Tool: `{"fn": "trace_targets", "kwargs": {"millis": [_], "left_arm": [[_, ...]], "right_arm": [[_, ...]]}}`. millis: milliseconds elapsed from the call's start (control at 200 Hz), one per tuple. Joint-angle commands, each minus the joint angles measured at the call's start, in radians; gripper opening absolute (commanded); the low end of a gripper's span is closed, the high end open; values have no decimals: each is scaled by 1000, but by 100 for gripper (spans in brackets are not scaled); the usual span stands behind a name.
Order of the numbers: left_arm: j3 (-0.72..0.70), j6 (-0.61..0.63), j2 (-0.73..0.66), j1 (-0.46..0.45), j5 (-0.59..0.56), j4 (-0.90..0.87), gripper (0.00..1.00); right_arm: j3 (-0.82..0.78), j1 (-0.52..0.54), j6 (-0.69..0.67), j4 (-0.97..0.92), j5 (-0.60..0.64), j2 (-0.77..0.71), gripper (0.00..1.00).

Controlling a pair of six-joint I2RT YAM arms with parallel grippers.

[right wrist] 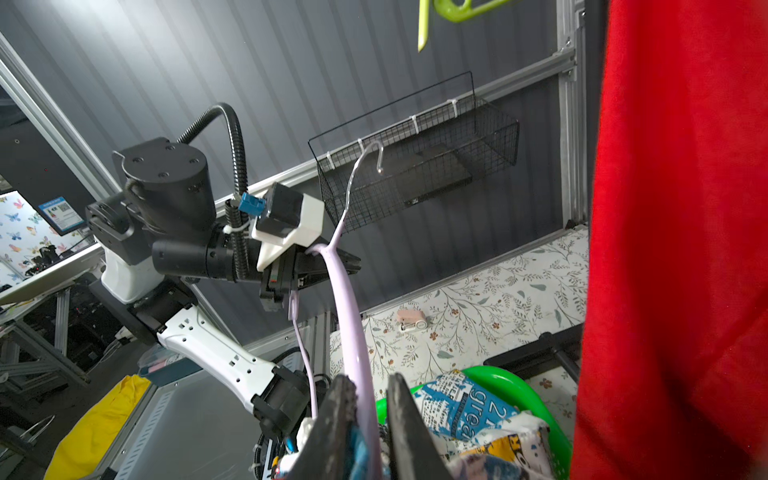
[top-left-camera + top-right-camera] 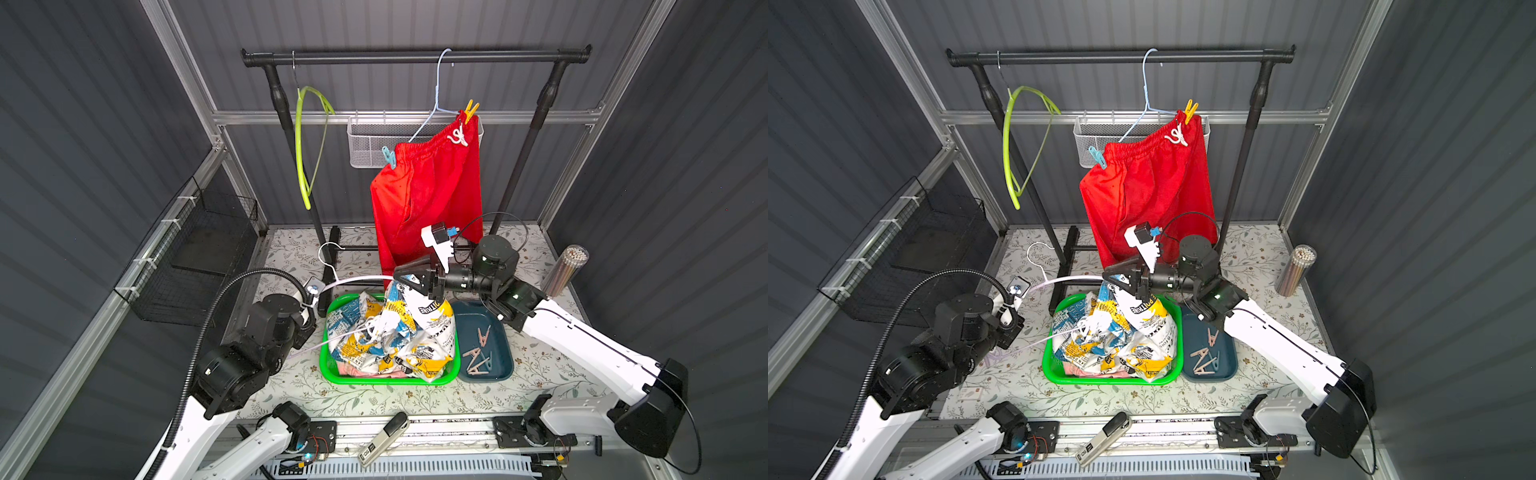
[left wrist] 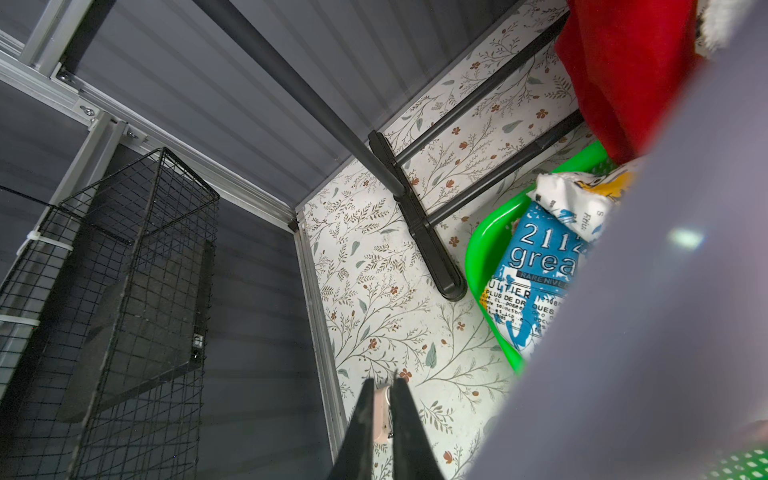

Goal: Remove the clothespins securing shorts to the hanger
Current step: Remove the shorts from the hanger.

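The red shorts hang from a pale blue wire hanger on the black rack rail. A yellow clothespin pins one end of the waistband and a light blue clothespin pins the other.

Lower down, both arms hold a lilac hanger above the surface. The left gripper has its jaws closed on the hanger's neck, just under the metal hook. In the left wrist view a pale pink piece lies on the surface beyond them. The right gripper has its jaws closed around the far end of the hanger's arm, where the newspaper-print shorts hang. I cannot tell whether a clothespin is also between those jaws.

Most of the print shorts lie heaped in the green basket, on top of the pink shorts. Just beside the basket, a teal tray holds several loose clothespins, mostly beige-pink. One more pink clothespin lies on the surface near its left edge rail.
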Motion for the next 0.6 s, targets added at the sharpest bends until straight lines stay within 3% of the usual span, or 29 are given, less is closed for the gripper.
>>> {"fn": "trace_targets", "kwargs": {"millis": [0,195,595], "left_arm": [[35,-99,-2,5,37,124,0],[43,-101,-4,4,22,120,0],[130,-92,11,4,-113,32,0]], "right_arm": [[-21,5,73,111,-12,5,16],[-27,-2,70,99,-7,4,0],[-38,-2,-109,-160,154,-93,0]]}}
